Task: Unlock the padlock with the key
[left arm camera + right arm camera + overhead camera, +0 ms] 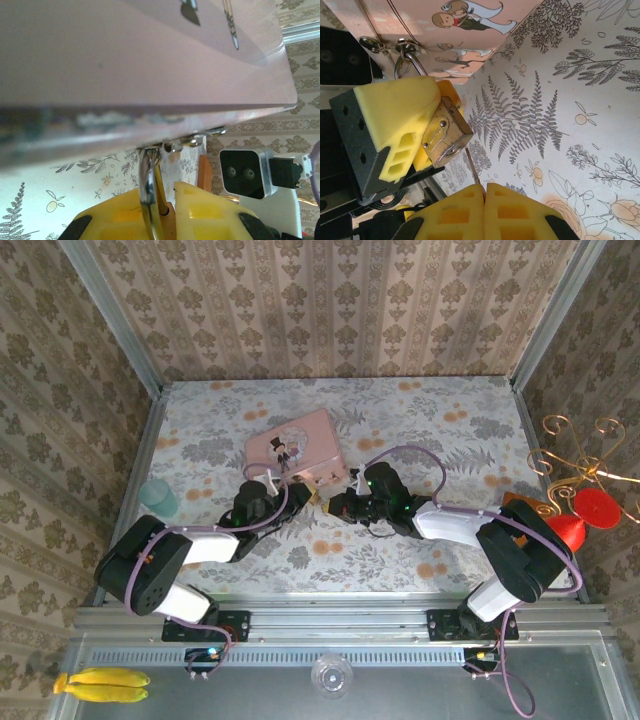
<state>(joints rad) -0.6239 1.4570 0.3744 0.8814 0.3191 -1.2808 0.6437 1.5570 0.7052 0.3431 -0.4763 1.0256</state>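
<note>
The brass padlock (445,134) hangs by its silvery shackle (406,56) from the hasp (186,144) on the front of the pink tin (290,448). My left gripper (172,192) is shut on the padlock body, with one yellow finger (395,117) pressed on its side. From the left wrist view the shackle (148,182) rises between those fingers to the tin's edge. My right gripper (484,189) is shut on the key (473,167). The thin blade points up at the padlock's lower face, its tip just beside the corner and outside the keyhole (451,149). Both grippers (320,500) meet below the tin.
A teal cup (158,497) stands at the table's left edge. A red object (568,530) and a gold wire stand (585,455) sit at the right. Bananas (100,685) and a clear glass (332,675) lie beyond the front rail. Patterned walls enclose the table.
</note>
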